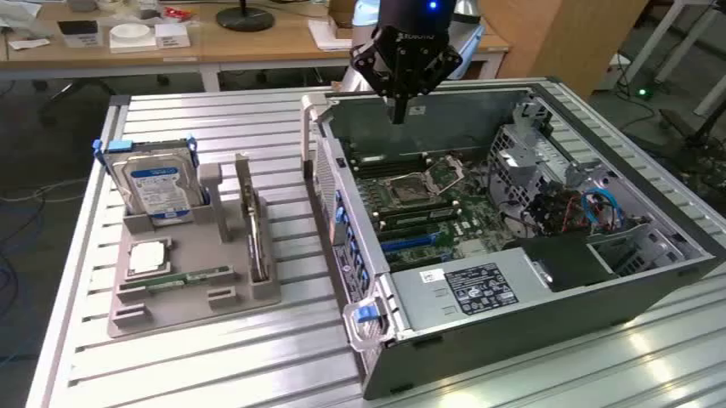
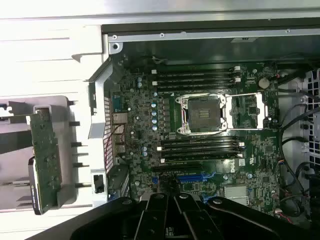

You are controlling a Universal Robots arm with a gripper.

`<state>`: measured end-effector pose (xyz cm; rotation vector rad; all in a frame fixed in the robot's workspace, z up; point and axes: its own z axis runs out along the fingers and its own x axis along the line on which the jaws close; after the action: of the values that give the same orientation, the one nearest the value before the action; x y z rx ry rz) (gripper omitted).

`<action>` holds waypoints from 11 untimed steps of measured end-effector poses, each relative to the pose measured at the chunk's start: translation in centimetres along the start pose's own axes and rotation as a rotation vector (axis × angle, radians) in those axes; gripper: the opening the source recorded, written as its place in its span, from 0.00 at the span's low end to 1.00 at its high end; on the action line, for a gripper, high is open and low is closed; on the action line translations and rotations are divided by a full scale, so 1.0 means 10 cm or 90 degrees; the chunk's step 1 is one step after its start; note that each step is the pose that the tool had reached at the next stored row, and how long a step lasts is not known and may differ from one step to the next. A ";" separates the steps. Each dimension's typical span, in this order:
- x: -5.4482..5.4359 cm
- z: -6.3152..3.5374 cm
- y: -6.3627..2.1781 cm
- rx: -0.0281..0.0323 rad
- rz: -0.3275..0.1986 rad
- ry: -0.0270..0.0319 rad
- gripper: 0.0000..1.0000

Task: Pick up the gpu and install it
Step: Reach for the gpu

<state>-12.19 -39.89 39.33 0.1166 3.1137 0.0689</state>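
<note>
Pincer (image 1: 399,117) closed, fingers together on nothing, hanging above the far end of the open computer case (image 1: 511,340). Tabletop (image 1: 227,365) of ribbed metal carries the case. Grey holder (image 1: 187,299) lies on the tabletop just beside the case, to the exterior view's left of it. Motherboard (image 1: 437,212) lies exposed inside the case, directly beneath the pincer. Gpu (image 1: 252,225) stands on edge in the holder slot nearest the case, untouched, well apart from the pincer. Hard drive (image 1: 159,189) stands upright in the holder, farther from the case than the gpu. Memory stick (image 1: 187,278) lies flat in the holder, also beyond the gpu from the case.
</note>
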 end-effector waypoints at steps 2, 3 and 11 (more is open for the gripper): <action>0.00 0.000 0.000 0.0000 0.000 0.0000 0.11; 0.00 0.000 0.000 0.0000 0.000 0.0000 0.11; 0.04 -0.001 -0.003 0.0001 0.000 0.0000 0.11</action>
<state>-12.62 -39.88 39.33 0.1167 3.1137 0.0688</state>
